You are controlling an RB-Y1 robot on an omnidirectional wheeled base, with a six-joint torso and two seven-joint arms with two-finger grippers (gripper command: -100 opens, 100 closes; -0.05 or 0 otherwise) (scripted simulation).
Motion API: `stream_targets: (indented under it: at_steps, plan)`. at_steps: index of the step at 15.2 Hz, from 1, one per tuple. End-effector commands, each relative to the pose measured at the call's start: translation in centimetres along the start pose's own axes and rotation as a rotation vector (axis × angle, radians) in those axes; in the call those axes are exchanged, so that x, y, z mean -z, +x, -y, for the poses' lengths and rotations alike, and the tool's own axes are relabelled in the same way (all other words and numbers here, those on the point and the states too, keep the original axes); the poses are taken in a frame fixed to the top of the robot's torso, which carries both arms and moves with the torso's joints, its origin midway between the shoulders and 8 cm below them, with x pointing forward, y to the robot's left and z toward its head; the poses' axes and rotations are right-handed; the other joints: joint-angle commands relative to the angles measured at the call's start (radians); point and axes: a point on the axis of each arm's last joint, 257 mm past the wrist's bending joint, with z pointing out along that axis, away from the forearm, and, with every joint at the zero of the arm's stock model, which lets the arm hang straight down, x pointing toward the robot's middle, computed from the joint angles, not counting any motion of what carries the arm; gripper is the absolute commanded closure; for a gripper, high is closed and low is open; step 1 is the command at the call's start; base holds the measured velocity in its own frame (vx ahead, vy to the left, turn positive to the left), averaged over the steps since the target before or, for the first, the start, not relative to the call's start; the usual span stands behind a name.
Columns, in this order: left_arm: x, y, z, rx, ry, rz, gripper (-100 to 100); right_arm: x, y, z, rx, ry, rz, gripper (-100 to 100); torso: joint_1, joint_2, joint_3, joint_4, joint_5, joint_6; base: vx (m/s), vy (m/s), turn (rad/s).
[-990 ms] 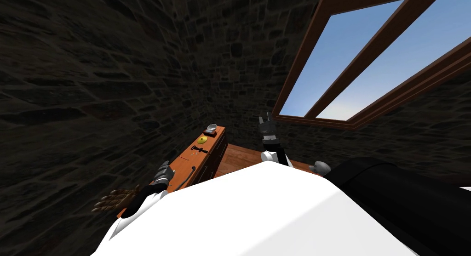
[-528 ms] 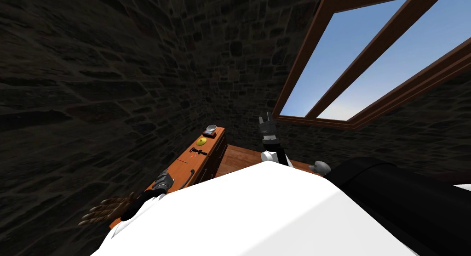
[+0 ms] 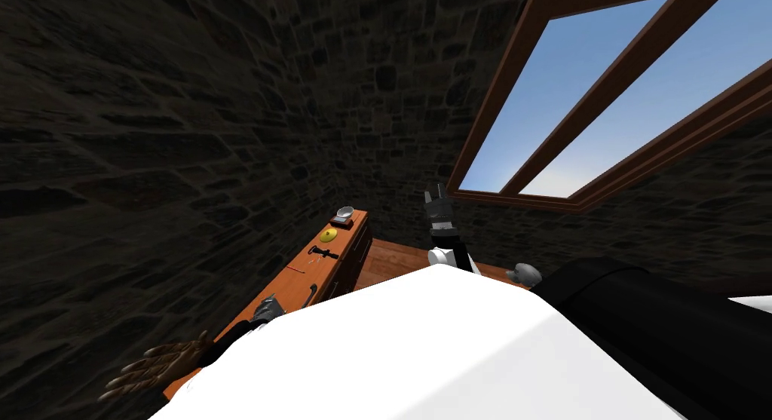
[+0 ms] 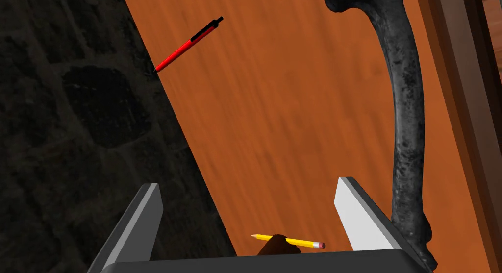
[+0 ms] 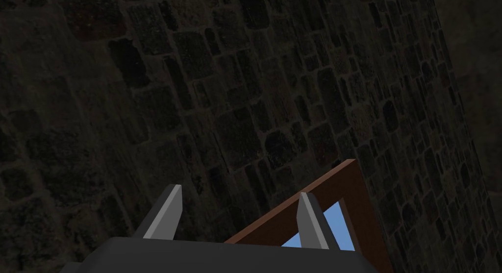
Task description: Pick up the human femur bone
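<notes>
Left wrist view, femur (image 4: pixel 407 113) just outside parted jaws

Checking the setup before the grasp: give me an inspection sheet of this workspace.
Surface: orange-brown wooden top, set against a dark stone wall.
Job's things: dark grey femur bone lies flat along the top's outer edge, beside the left gripper, outside the gap between its fingers, untouched.
Clutter: red pen at the wall edge; yellow pencil close to the gripper's body; farther along the top, a yellow round thing and a small bowl.
Grippers: left gripper open, low over the top; right gripper open, raised, holding nothing.
Cables: nothing seen.
Surroundings: window with a brown frame, blue sky beyond.
</notes>
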Motion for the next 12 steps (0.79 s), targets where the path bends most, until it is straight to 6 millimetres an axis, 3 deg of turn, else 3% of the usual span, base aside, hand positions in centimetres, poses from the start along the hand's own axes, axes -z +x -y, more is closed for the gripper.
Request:
stream_targets:
  at_steps: [1,2,3,4,5,6,7,8,9,10,12]
  plan:
    - [0.0,-0.7,-1.7,0.023,-0.056,0.014,-100,0.0,0.0,0.0,0.0,0.0,0.0,0,0.0,0.0,0.0,0.0,0.0,0.0,0.056,0.012,-0.035]
    - [0.0,-0.7,-1.7,0.023,-0.056,0.014,-100,0.0,0.0,0.0,0.0,0.0,0.0,0,0.0,0.0,0.0,0.0,0.0,0.0,0.039,0.011,-0.009]
    - [-0.1,-1.4,-3.7,0.05,-0.112,0.027,-100,0.0,0.0,0.0,0.0,0.0,0.0,0,0.0,0.001,0.0,0.0,0.0,0.0,0.041,0.011,-0.027]
    - [-0.1,-1.4,-3.7,0.05,-0.112,0.027,-100,0.0,0.0,0.0,0.0,0.0,0.0,0,0.0,0.001,0.001,0.0,0.0,0.0,0.044,0.013,-0.032]
    - [-0.2,-1.9,-5.5,0.075,-0.164,0.039,-100,0.0,0.0,0.0,0.0,0.0,0.0,0,0.0,0.001,0.001,0.0,0.0,0.0,0.046,0.012,-0.045]
    - [-0.2,-1.9,-5.5,0.075,-0.166,0.04,-100,0.0,0.0,0.0,0.0,0.0,0.0,0,0.0,0.001,0.001,0.0,0.0,0.0,0.044,0.014,-0.03]
    - [-0.1,-2.3,-7.3,0.1,-0.215,0.05,-100,0.0,0.0,0.0,0.0,0.0,0.0,0,0.0,0.001,0.001,0.0,0.0,0.0,0.048,0.014,-0.033]
    - [-0.1,-2.3,-7.3,0.1,-0.215,0.05,-100,0.0,0.0,0.0,0.0,0.0,0.0,0,0.0,0.001,0.0,0.0,0.0,0.0,0.045,0.011,-0.03]
    - [0.0,-2.7,-8.9,0.123,-0.261,0.059,-100,0.0,0.0,0.0,0.0,0.0,0.0,0,0.0,0.001,0.001,0.0,0.0,0.0,0.049,0.014,-0.029]
    - [0.0,-2.7,-8.9,0.123,-0.261,0.059,-100,0.0,0.0,0.0,0.0,0.0,0.0,0,0.0,0.001,0.0,0.0,0.0,0.0,0.047,0.013,-0.026]
    - [0.4,-3.1,-11.7,0.163,-0.34,0.073,-100,0.0,0.0,0.0,0.0,0.0,0.0,0,0.0,0.001,0.001,0.0,0.0,0.0,0.045,0.013,-0.038]
